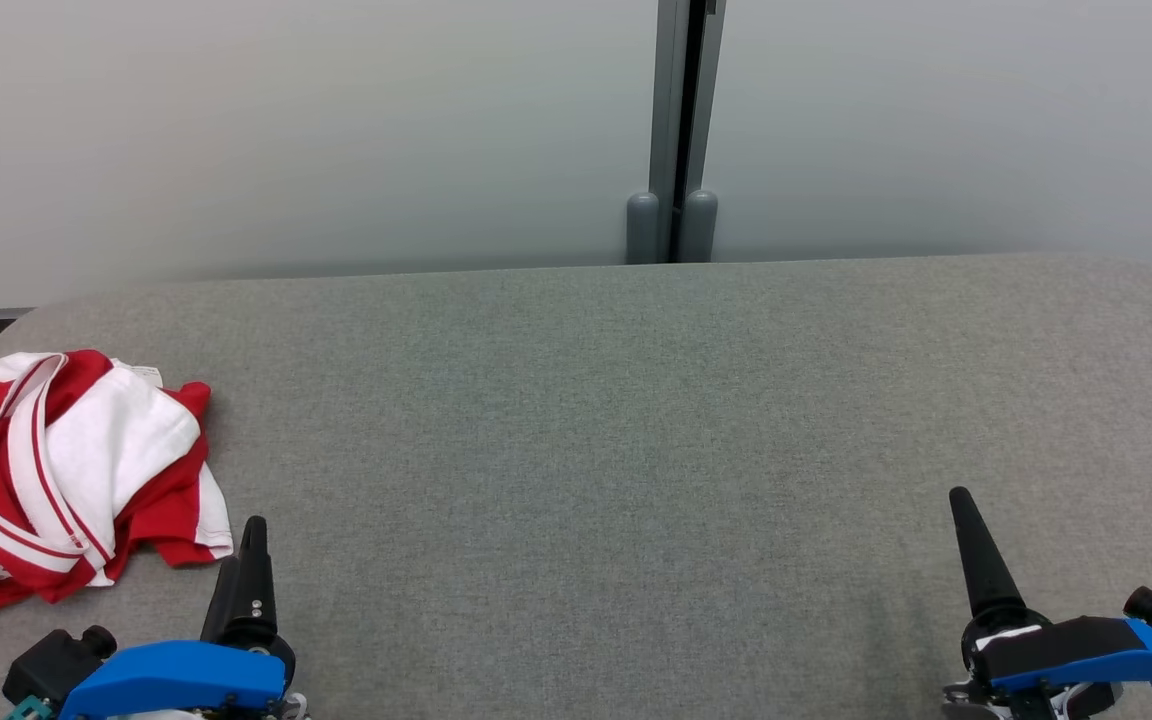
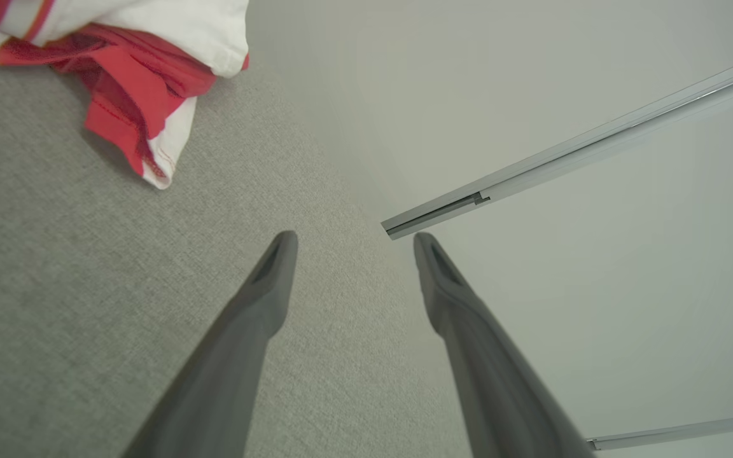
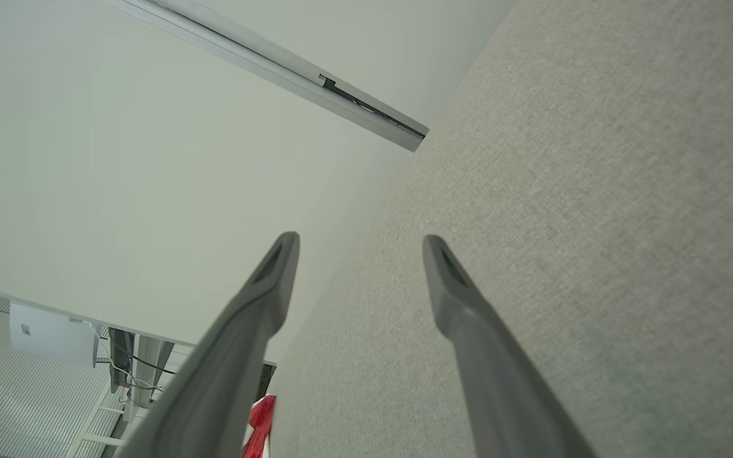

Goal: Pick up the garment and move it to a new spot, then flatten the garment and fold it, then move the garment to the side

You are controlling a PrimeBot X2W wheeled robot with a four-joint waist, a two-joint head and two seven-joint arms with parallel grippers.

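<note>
The crumpled garment lies at nine o'clock on the tabletop; the left hand and the right hand are spread, empty.

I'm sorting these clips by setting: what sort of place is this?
Probably a lab or office test space, not a home: a grey fabric-covered table stands against pale wall panels joined by a metal post, and a crumpled red and white garment lies at its left end.

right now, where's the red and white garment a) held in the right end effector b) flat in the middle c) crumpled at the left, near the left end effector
c: the garment lies bunched at the grey surface's left edge, beside the open left end effector, not touching it.
</note>
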